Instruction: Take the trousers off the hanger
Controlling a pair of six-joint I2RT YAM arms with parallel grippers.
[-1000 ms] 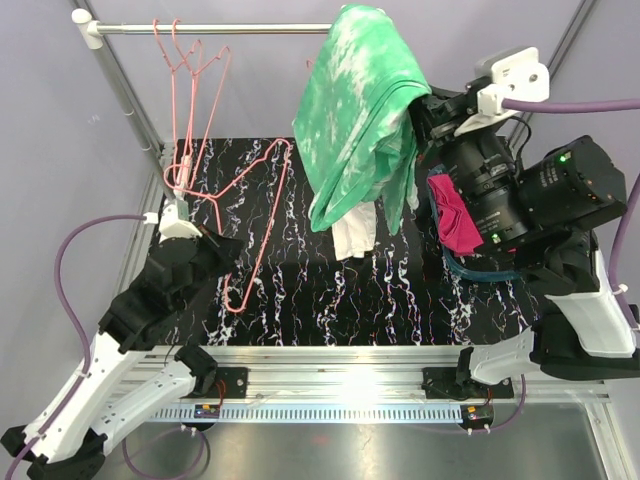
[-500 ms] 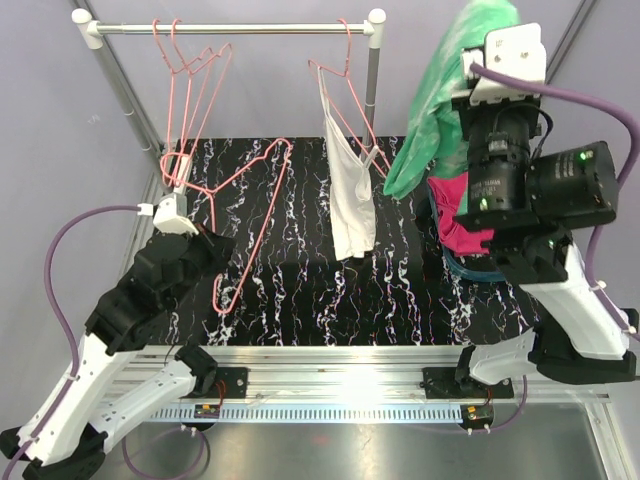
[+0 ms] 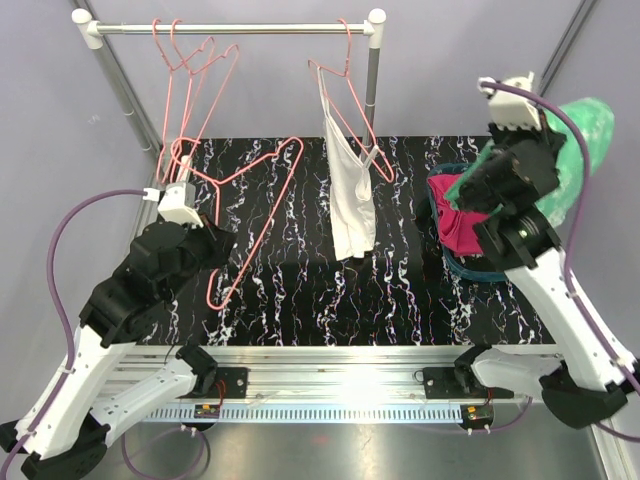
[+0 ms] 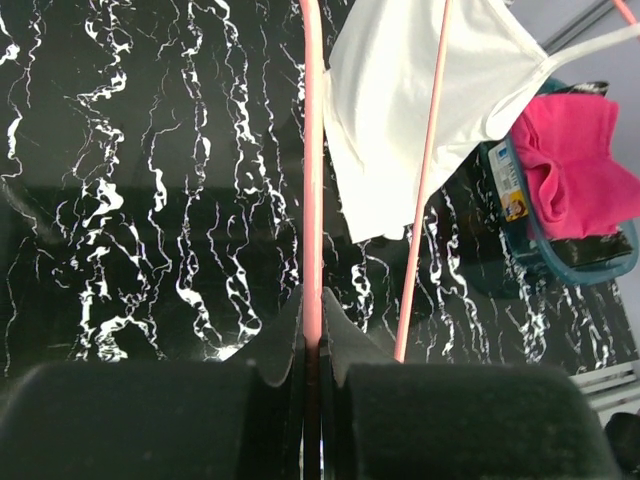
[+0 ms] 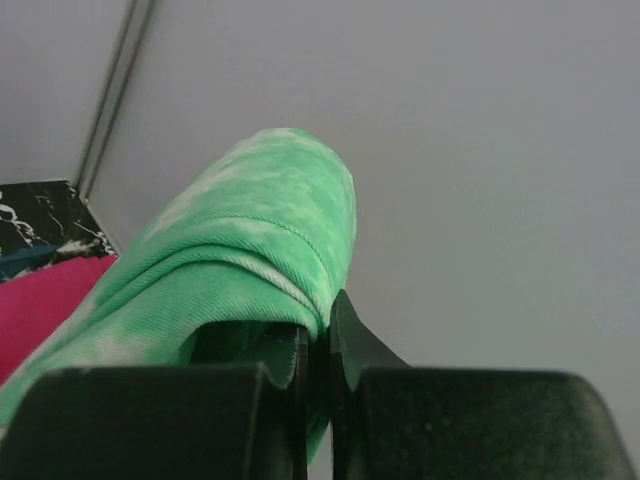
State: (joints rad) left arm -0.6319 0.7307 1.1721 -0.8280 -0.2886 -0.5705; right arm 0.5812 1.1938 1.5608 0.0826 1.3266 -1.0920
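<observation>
Pinching the green trousers [image 3: 575,140], the right jaws are holding them just right of the basket [image 3: 468,272]; the left jaws are clamping the bare hanger [image 4: 312,200], well apart.

left arm [image 3: 75,395], right arm [image 3: 562,300]: white links, black joints | cables [image 3: 60,245]: purple | pincer fingers [image 4: 282,345]: black

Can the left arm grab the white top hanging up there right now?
Probably not yet. The left gripper is shut on a pink hanger, so it has no free grip. The white top hangs off to its right, apart from it.
</observation>
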